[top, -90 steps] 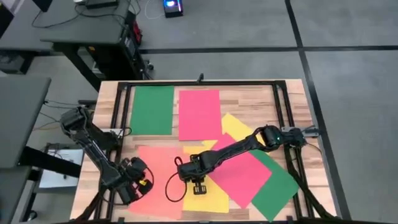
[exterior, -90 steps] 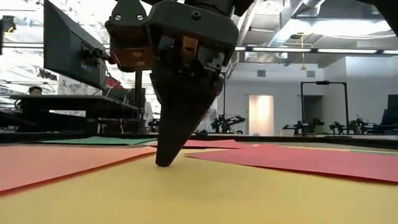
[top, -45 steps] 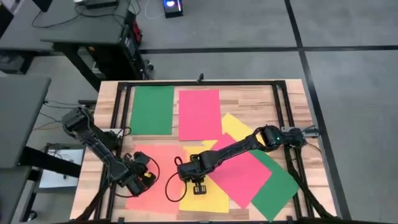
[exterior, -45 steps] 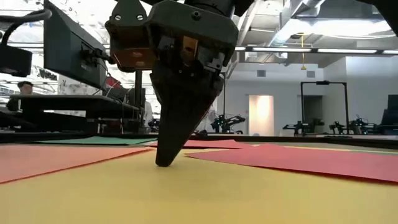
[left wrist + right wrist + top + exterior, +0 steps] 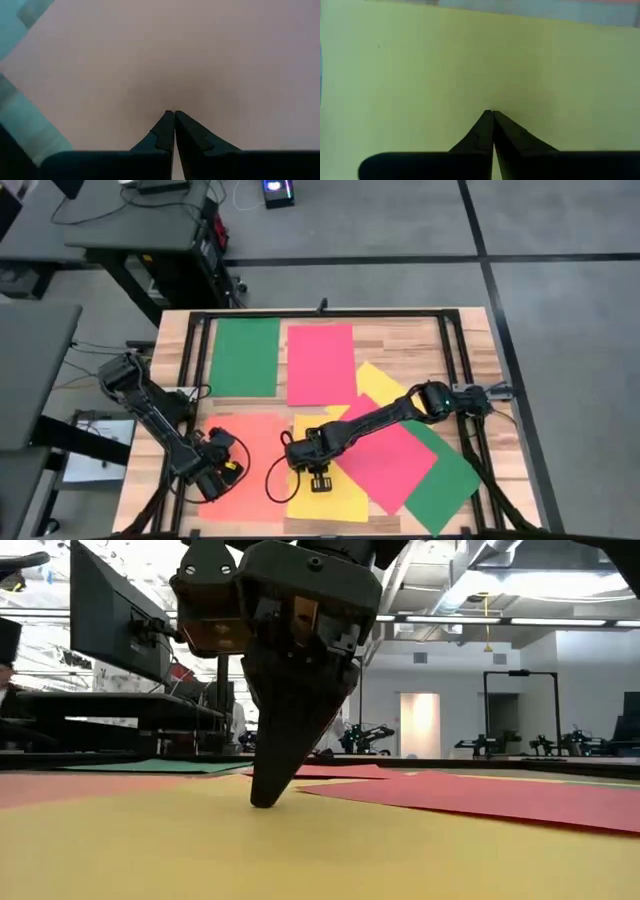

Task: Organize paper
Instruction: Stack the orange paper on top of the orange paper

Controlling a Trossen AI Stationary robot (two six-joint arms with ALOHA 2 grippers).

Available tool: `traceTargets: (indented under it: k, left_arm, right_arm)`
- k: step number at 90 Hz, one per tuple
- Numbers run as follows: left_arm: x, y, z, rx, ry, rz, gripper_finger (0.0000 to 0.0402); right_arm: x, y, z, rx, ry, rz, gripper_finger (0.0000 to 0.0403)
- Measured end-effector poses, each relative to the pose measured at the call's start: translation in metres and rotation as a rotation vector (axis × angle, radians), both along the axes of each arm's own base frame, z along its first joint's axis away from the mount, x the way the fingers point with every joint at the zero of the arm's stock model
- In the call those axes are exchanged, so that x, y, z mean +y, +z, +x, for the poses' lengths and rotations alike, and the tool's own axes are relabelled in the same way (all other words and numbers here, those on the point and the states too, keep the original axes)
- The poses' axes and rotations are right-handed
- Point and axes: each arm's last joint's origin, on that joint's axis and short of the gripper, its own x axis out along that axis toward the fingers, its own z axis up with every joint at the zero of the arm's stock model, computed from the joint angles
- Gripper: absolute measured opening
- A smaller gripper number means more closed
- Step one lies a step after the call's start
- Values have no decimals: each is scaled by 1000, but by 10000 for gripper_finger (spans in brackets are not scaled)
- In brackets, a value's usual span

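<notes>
Several paper sheets lie flat on the wooden table. A green sheet (image 5: pixel 245 357) and a pink-red sheet (image 5: pixel 320 363) lie side by side at the far side. An orange sheet (image 5: pixel 250 470) lies at the near left, with my left gripper (image 5: pixel 224 470) shut on top of it. Beside it is a yellow sheet (image 5: pixel 325 492), with my right gripper (image 5: pixel 318 480) shut and standing on it. To the right, another yellow sheet (image 5: pixel 385 385), a pink-red sheet (image 5: pixel 390 460) and a green sheet (image 5: pixel 440 485) overlap. My left gripper presses the tips of its shut fingers (image 5: pixel 174 113) down on the orange sheet's top face (image 5: pixel 170 85), left of its middle, coming from above. The sheet lies flat on the table. My right gripper stands with its shut fingertips (image 5: pixel 266 802) on the yellow sheet's top face (image 5: pixel 490 80), near its middle, pointing down. The sheet lies flat.
A black metal frame (image 5: pixel 320 313) runs round the table top. Bare wood shows along the far edge and at the far right (image 5: pixel 410 345). Desks and a monitor (image 5: pixel 110 630) stand in the room beyond the table.
My left gripper has dragged the orange sheet flat along the table toward the left edge. The sheet's right edge has drawn away from the yellow sheet, so more yellow shows. My right gripper has kept still on the yellow sheet, which stays in place.
</notes>
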Motion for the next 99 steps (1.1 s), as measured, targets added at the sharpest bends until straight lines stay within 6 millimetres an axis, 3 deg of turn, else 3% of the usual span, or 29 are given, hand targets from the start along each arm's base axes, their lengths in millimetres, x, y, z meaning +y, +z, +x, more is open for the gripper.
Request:
traceTargets:
  k: [32,47,68,77,91,99]
  left_arm:
    - [-8,30,8,-6,-33,68,0]
    - [-10,46,9,23,-18,95,0]
    - [-9,47,-1,224,70,25,0]
    - [-10,45,-4,283,62,-13,0]
    - [-6,28,-10,373,5,-73,0]
    - [-3,16,-14,412,-70,-99,0]
  right_arm:
    - [3,10,4,-2,-2,22,0]
    - [5,33,14,-87,13,41,0]
    - [7,54,31,-287,30,81,0]
    - [1,48,43,-359,24,89,0]
    - [-19,19,52,-308,-28,66,0]
    - [-31,14,54,-289,-62,46,0]
